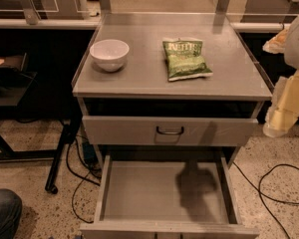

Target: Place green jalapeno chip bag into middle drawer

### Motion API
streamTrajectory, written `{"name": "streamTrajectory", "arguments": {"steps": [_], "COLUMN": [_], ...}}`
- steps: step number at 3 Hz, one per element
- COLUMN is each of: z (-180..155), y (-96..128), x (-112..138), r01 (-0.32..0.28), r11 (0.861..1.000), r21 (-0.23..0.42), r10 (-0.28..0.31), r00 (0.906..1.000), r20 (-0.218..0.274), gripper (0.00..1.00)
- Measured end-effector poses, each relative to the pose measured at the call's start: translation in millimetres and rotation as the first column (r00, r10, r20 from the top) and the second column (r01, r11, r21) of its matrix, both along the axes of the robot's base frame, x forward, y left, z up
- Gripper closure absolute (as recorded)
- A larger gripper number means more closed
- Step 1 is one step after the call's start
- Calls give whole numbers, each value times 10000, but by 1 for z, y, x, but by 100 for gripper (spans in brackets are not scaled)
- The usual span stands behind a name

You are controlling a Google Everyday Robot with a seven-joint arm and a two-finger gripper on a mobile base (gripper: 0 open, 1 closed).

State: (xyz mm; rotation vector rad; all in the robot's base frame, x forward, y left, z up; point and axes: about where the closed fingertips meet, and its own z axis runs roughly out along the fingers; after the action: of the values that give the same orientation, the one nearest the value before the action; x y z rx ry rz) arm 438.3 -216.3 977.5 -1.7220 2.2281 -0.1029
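Note:
The green jalapeno chip bag lies flat on the grey metal cabinet top, right of centre, with its white lettering toward the back. The middle drawer is pulled out below, a shallow grey tray with nothing in it and a dark shadow on its right half. My gripper hangs at the right edge of the view, beside the cabinet's right side. It is well apart from the bag and above and to the right of the open drawer.
A white bowl stands on the cabinet top left of the bag. The drawer front with a dark curved handle sits above the open drawer. Black cables trail on the speckled floor. A dark table frame stands at left.

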Motion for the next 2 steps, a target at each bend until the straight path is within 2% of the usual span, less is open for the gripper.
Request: {"name": "streamTrajectory", "arguments": {"steps": [2], "z": [4], "y": [8], "x": [9], "r01": [211], "r11": [9996], "r21": [-178], "r10": [-209], "r00": [9997], "r20": [131], "gripper": [0]}}
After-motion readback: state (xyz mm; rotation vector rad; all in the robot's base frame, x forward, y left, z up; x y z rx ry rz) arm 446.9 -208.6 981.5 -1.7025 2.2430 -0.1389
